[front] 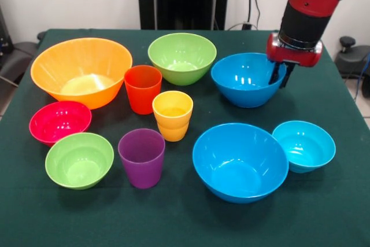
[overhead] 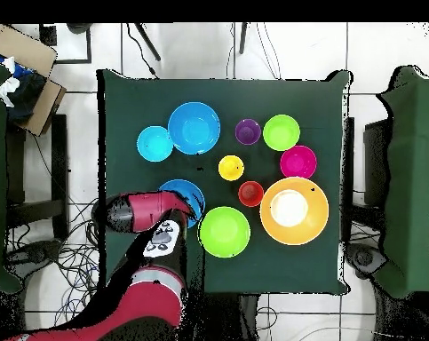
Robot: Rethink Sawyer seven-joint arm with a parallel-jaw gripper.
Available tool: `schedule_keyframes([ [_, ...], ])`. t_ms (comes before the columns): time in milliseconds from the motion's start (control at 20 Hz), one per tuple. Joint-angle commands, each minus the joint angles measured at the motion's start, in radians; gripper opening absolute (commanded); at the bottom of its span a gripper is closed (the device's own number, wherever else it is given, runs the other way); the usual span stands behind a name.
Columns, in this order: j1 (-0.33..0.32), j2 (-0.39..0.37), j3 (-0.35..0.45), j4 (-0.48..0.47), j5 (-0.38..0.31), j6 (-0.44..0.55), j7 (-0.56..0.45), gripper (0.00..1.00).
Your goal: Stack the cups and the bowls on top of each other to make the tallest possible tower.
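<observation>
Right now your gripper [front: 280,75] straddles the far blue bowl's [front: 245,79] rim, but you cannot tell its opening. No tower stands; bowls and cups sit separately across the worktop [front: 173,218].

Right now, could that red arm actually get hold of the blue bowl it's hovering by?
Probably yes. The gripper is already at the far blue bowl, its dark fingers at the rim. Nothing lies inside the bowl or crowds that side; the green bowl sits clear.
</observation>
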Motion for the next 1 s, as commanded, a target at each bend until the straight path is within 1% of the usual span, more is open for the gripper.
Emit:
schedule_keyframes([
  [50, 0.020, 0.033, 0.063, -0.039, 0.016, -0.036, 0.145, 0.00],
  [200, 0.022, 0.023, 0.062, -0.035, 0.019, -0.026, 0.144, 0.00],
  [300, 0.023, 0.003, 0.066, -0.020, 0.023, -0.011, 0.144, 0.00],
  [600, 0.024, -0.095, 0.085, 0.066, 0.041, 0.039, 0.158, 0.00],
  [800, 0.006, -0.150, 0.106, 0.115, 0.049, 0.063, 0.140, 0.00],
  [1000, -0.016, -0.166, 0.126, 0.135, 0.051, 0.060, 0.119, 0.00],
])
